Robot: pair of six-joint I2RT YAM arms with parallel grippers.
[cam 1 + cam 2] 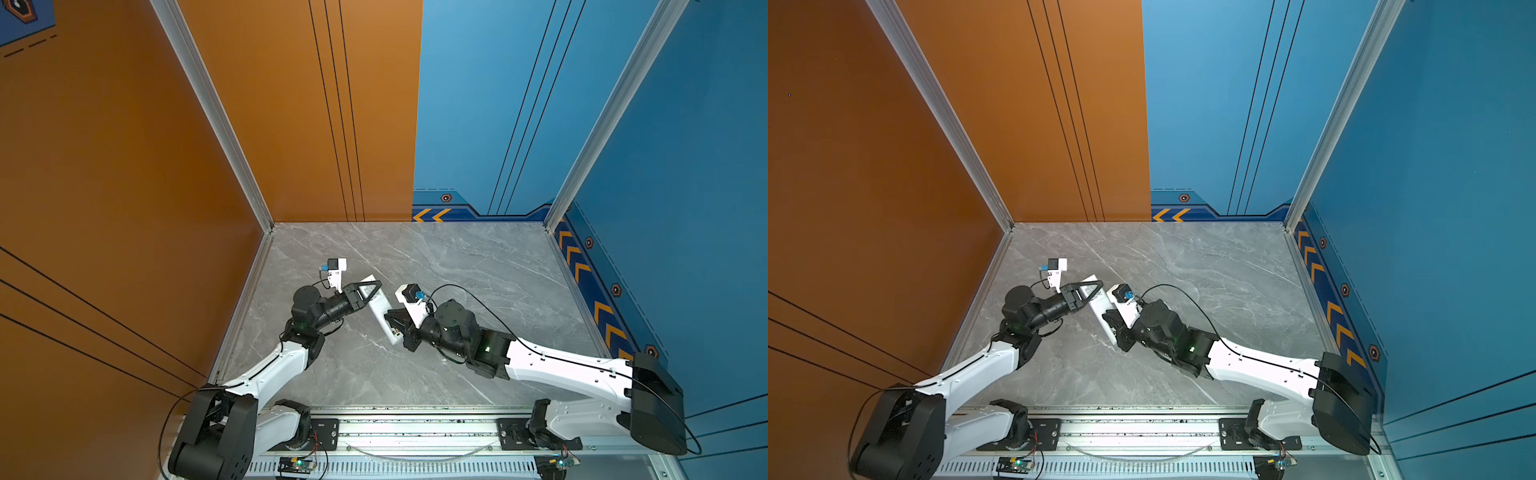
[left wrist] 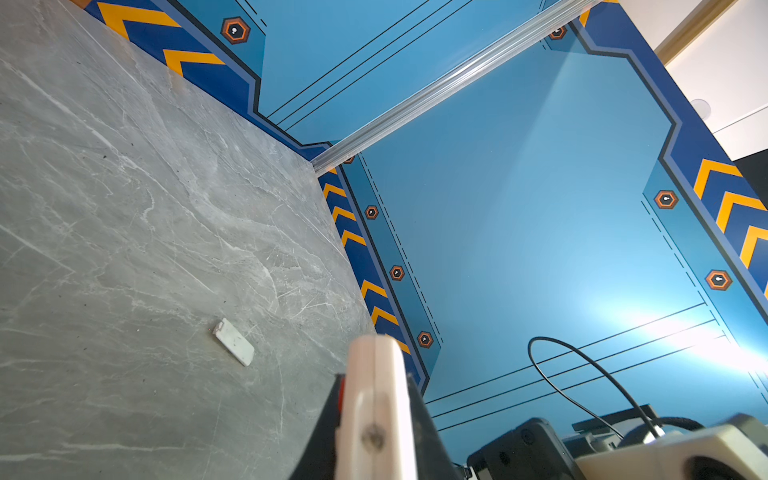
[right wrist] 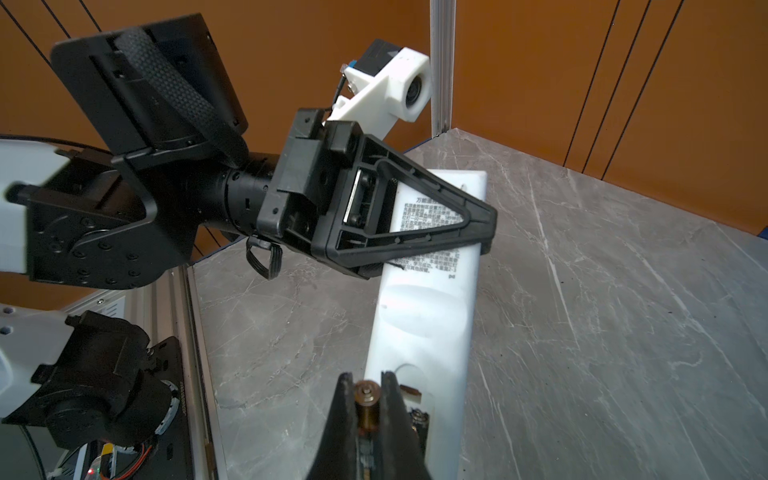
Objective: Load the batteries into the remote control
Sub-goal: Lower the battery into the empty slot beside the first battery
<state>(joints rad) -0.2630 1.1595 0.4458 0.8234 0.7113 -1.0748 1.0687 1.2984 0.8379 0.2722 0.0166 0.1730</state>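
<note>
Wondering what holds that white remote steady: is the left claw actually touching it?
Touching. The right wrist view shows the left claw shut across the remote control, a black finger flat against its printed back.

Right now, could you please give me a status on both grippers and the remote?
Left gripper shut on remote control, back up. Right gripper shut on battery, at open compartment. White cover lies on table, well aside.
</note>
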